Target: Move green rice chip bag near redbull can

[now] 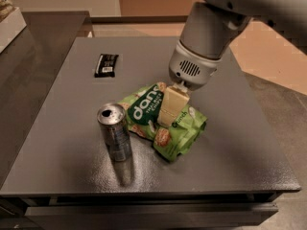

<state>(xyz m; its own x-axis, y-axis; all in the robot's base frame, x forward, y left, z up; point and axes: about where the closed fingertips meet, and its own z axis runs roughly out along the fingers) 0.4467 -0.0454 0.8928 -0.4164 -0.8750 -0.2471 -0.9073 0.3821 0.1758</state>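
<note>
The green rice chip bag point(180, 128) lies crumpled on the dark grey table point(62, 152), its dark-green lettered panel facing up. The redbull can point(114, 131) stands upright just left of the bag, with its pull-tab top showing; the bag's left edge nearly touches it. My gripper point(169, 107) hangs from the grey wrist point(194, 68) and comes down onto the middle of the bag. The fingers hide a small part of the bag's far edge.
A small flat black wrapped bar point(106, 64) lies at the back left of the table. A second darker counter point(29, 56) adjoins on the left, with a white box point(9, 20) at its far corner. The table's front edge point(144, 191) is close in front of the can.
</note>
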